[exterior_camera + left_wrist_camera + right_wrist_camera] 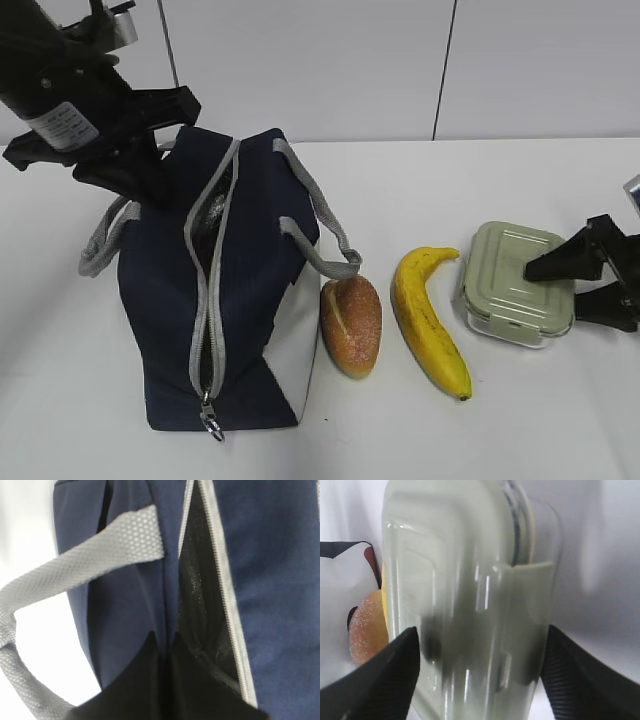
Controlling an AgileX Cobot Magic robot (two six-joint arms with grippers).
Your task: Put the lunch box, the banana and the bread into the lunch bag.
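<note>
The right gripper (480, 675) stands spread, one finger on either side of the lunch box (470, 605), which rests on the white table (520, 420); no squeeze is evident, so the first pick is not yet in hand, and the next move calls for closing squarely on its short sides. Beyond the box from this gripper lie the banana (430, 320), then the bread (351, 325) (both outside the bag). Farthest stands the lunch bag (240, 300), its zipper parted, the left gripper (162, 690) pressed together at its opening. Behind, a plain white wall (330, 60).
</note>
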